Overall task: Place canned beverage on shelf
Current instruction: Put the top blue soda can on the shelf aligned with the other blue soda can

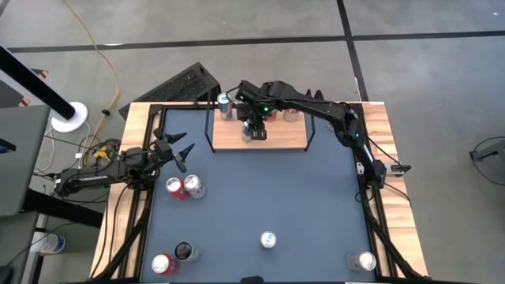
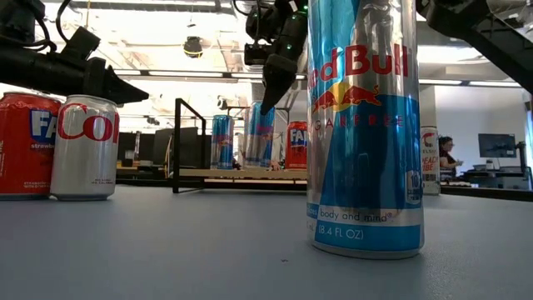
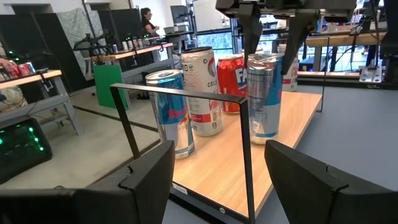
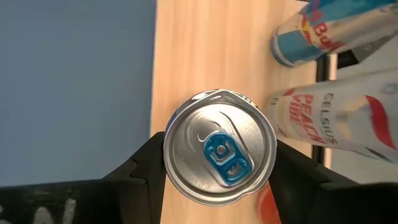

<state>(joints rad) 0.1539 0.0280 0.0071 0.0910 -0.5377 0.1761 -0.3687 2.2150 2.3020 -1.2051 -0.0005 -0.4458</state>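
Five cans (image 3: 264, 93) are standing on one shelf (image 1: 276, 136), seven more cans (image 1: 268, 240) are sitting on the tabletop (image 1: 300, 197).

You've got a grey concrete floor (image 1: 410, 79) with dark seam lines around the table and a yellow cable (image 1: 101, 55) trailing across it. Behind: long ceiling strip lights (image 2: 179, 77), a green panel (image 3: 111, 84), and workbenches (image 3: 134, 53) with a person (image 2: 445, 155) seated.
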